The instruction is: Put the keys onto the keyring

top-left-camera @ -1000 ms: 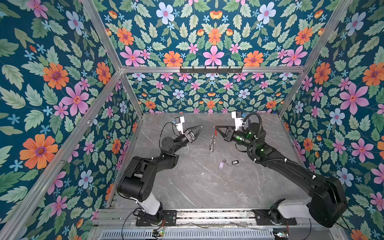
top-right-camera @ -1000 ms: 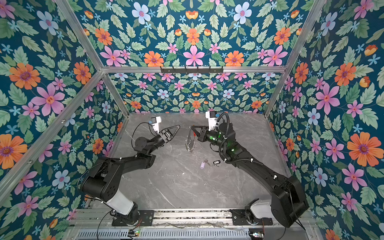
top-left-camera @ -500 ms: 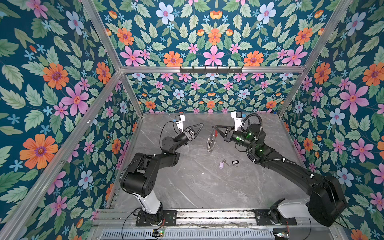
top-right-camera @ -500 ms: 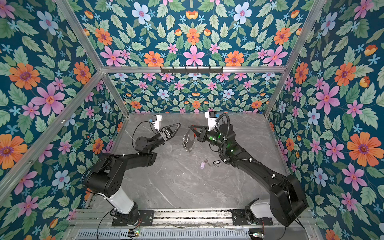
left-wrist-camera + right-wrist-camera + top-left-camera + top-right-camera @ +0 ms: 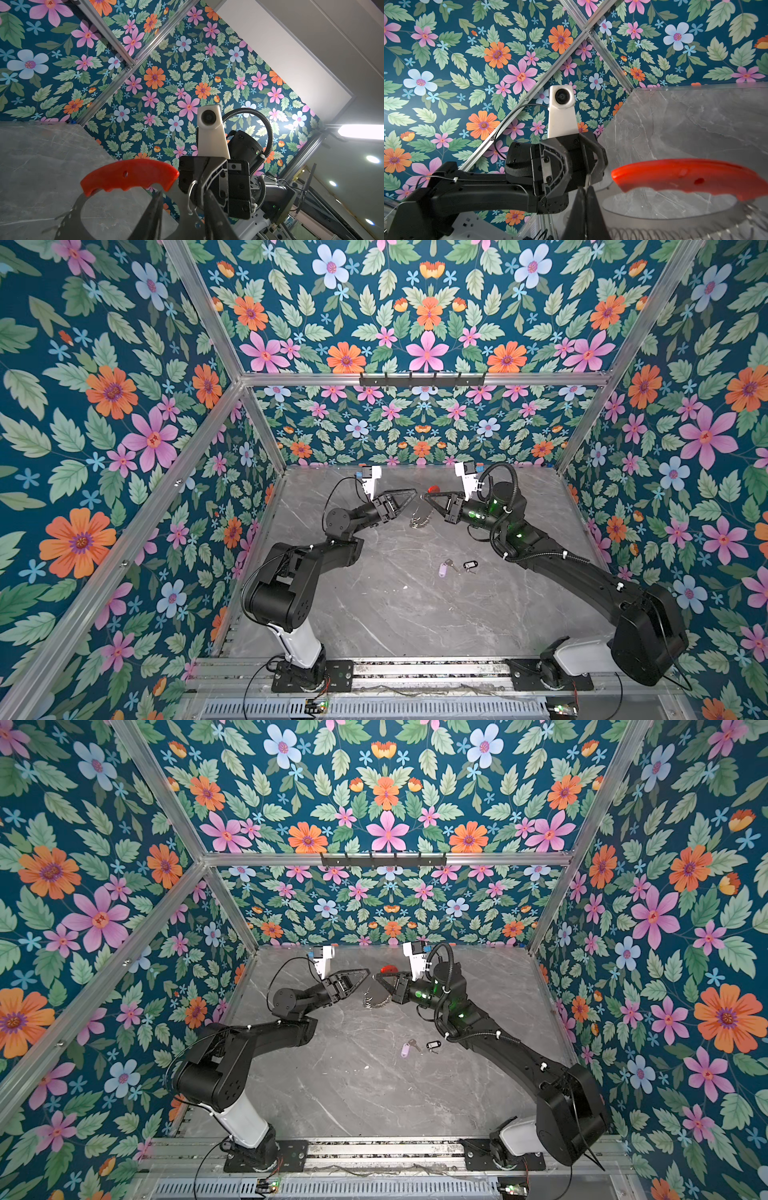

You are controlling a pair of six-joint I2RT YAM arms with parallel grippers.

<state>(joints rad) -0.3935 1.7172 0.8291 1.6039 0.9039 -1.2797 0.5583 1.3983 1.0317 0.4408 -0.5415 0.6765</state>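
Note:
The keyring hangs above the table at the back, its red curved section uppermost and its silver rings dangling below. My right gripper is shut on the keyring's thin metal band. My left gripper faces it tip to tip, open, its fingers apart either side of that band and one small silver ring. The keys lie flat on the table nearer the front: a lilac-tagged key and a black-tagged key, apart from both grippers.
The grey marble table is boxed in by floral walls on three sides with aluminium posts. A black hook rail sits high on the back wall. The arm bases stand on a metal rail along the front edge.
My left gripper has moved right, closing in on the keyring until its fingertips straddle the band. The right gripper stays shut on the keyring, shifted slightly left. The keys have not moved.

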